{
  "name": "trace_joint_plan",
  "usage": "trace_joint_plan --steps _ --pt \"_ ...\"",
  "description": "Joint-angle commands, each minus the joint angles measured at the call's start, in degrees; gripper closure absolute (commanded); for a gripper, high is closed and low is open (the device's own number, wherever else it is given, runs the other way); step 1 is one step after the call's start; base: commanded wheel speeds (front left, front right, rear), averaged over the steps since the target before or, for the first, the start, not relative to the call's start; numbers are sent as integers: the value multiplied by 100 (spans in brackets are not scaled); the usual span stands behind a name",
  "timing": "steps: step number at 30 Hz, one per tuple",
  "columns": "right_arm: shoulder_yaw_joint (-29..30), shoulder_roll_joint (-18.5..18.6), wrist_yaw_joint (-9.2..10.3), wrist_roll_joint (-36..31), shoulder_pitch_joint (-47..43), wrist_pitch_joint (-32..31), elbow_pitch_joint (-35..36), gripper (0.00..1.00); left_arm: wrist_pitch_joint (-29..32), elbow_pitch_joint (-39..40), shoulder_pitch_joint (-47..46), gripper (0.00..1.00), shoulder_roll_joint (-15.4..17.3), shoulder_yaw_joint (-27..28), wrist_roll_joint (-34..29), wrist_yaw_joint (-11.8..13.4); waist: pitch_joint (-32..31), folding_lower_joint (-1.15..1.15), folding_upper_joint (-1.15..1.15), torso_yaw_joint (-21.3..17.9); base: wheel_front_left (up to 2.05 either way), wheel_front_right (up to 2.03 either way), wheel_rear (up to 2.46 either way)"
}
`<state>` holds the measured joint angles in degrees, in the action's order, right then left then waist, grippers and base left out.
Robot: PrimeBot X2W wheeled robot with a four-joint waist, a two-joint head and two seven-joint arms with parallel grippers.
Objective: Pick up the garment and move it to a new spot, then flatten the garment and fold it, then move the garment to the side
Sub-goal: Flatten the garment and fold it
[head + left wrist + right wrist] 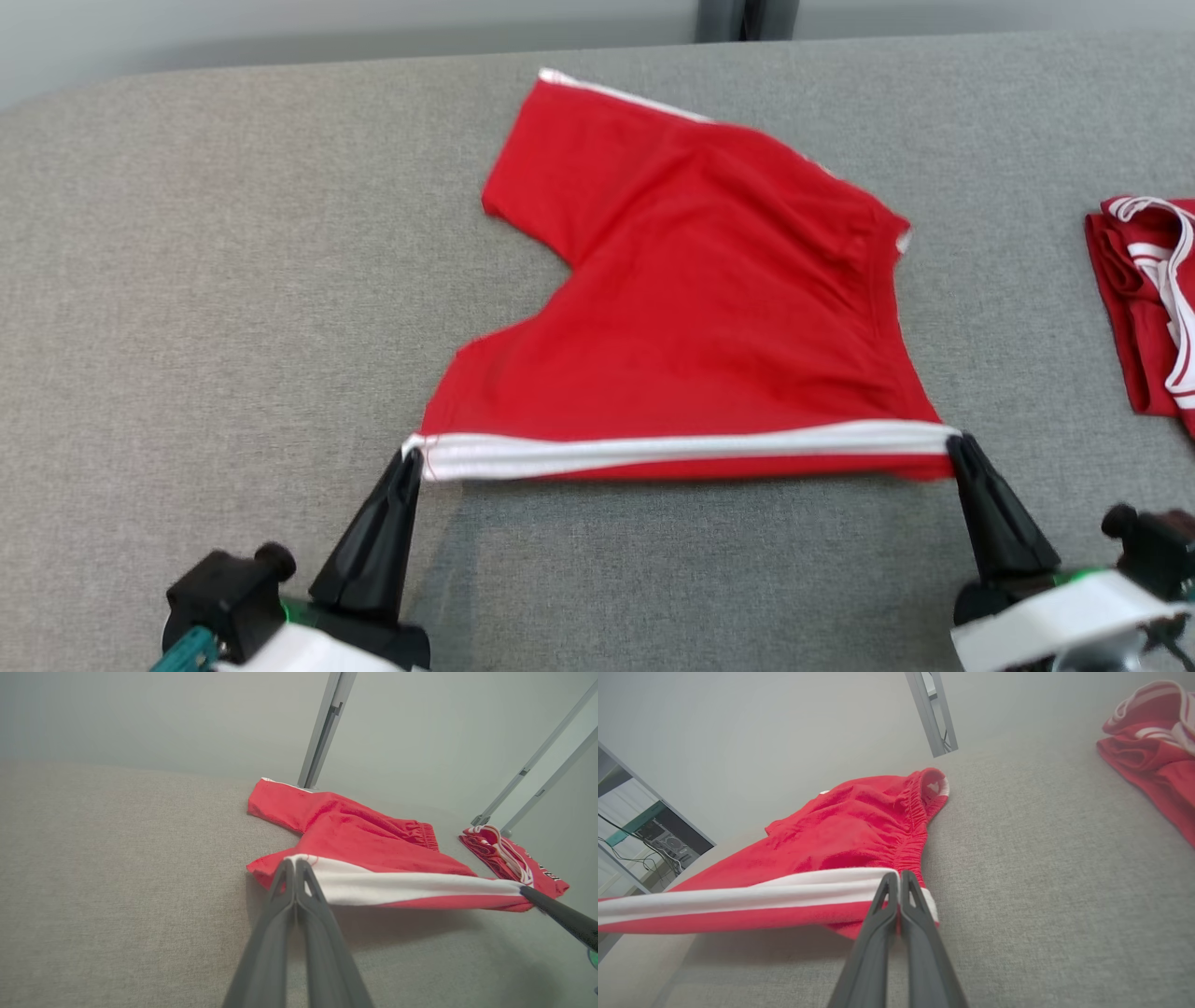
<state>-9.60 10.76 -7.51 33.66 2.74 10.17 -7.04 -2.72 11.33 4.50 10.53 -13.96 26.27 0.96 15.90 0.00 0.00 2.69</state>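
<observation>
- Head view: the red cloth shorts lie spread on the middle of the grey woven-cloth worktop. The gathered waistband is toward the robot's right and the leg openings are toward its left.
- The white-striped side edge is the part nearest the robot. It runs straight across in front of it, left to right, and that line is the long axis of what is held.
- The left pincer is clenched on the left end of this edge, at the near leg's hem corner. In the left wrist view its two fingers press together with white cloth nipped at the tips.
- The right pincer is clenched on the right end, at the waistband corner. The right wrist view shows the same tight pinch.
- The stripe is stretched taut between them. A shadow under it in both wrist views suggests it hangs slightly off the worktop, while the rest of the shorts rests on the cloth.
- All the remaining fabric lies beyond the pincers, away from the robot. Each arm has its own end, so neither is nearer.
- A fold would likely mean carrying the edge forward over the body toward the far leg, with both ends level. Flattening would mean drawing it back instead.
- A bunched red-and-white garment lies well apart at the right, on the right arm's side.
</observation>
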Motion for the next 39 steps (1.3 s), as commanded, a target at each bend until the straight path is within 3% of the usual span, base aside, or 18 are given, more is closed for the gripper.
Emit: trace_joint_plan --steps 1,7,12,16,20,28,33,39 --pt "202 -81 4 -137 -306 -199 273 100 185 335 233 100 82 21 -16 155 -86 0 0 42 0 0 0" --pt "688 -457 4 -578 -1061 -891 1329 100 656 1417 697 100 170 -20 -111 474 -103 0 0 66 0 0 0" --pt "815 -598 4 -718 -1140 -1173 1656 100 730 1652 647 100 207 59 -123 561 -25 0 0 -1 0 0 0" --pt "833 -681 4 -685 -952 -1305 1806 100 688 1671 282 100 261 134 -69 437 175 0 0 -75 0 0 0" --pt "785 -711 4 -652 -290 -1346 1816 100 632 1501 -710 100 402 242 -136 192 602 0 0 -253 0 0 0" --pt "727 -624 4 -623 1166 -1282 1379 100 747 266 -3197 100 496 201 -49 -401 1288 0 0 -505 0 0 0" --pt "487 -599 4 -575 2022 -1190 811 100 747 -1096 -4584 100 466 57 28 -657 1603 0 0 -686 0 0 0" --pt "178 -650 4 -467 2807 -913 31 100 501 -2908 -5767 100 424 -155 148 -793 1834 0 0 -874 0 0 0"
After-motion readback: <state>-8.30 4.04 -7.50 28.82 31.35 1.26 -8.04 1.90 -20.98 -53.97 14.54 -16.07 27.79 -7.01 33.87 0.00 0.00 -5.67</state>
